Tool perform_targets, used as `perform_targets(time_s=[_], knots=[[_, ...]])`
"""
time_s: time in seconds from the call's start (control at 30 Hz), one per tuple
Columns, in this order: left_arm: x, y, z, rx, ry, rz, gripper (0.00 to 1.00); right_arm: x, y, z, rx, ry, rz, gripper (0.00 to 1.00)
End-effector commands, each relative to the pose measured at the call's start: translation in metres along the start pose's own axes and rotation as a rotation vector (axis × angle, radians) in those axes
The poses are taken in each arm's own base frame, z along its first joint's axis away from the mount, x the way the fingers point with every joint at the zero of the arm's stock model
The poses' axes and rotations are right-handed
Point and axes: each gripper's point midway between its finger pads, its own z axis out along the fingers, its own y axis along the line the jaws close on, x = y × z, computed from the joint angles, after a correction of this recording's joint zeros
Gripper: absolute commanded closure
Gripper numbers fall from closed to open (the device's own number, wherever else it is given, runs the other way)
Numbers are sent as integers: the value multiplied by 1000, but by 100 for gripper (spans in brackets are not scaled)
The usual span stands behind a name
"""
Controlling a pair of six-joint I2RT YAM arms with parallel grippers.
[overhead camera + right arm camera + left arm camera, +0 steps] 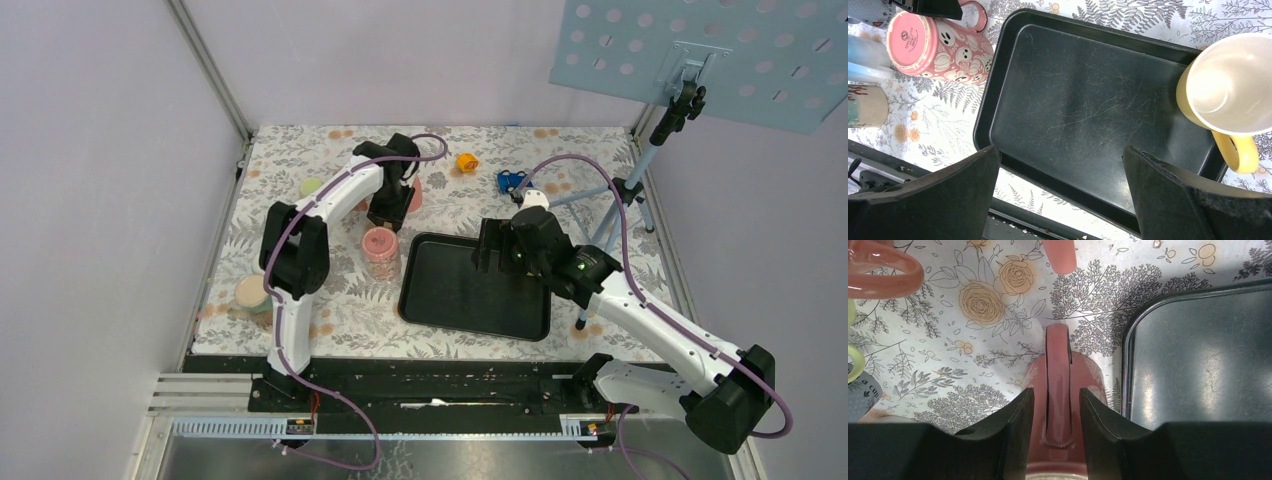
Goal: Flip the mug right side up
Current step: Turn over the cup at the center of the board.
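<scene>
A pink mug with white ghost prints [381, 246] stands upside down, base up, just left of the black tray [440, 300]. In the right wrist view the mug [935, 45] shows its flat base. My left gripper [386, 214] hangs over the mug's far side. In the left wrist view its jaws [1055, 392] are open and straddle the mug's handle [1058, 370], with a thin gap on each side. My right gripper [490, 250] is open and empty above the tray [1088, 100].
A yellow mug [1228, 85] stands upright at the tray's far right edge. A second pink mug [414, 194] sits behind the left gripper. A beige mug [252, 292], a green item [312, 186], a yellow object [467, 161], a blue object [510, 181] and a stand [630, 190] are also on the table.
</scene>
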Motion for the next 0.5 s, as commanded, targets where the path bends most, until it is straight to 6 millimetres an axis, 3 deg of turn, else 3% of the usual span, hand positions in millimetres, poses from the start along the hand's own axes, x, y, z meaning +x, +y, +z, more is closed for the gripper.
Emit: perform_targets(time_s=[0.0,0.47], knots=[[-9,-3,-2,3,-19,17,57,-6,0,-1,1,-34,-5,0],[-1,-3,12,10,2,14,58,-2,-2,1,10,-27,-6,0]])
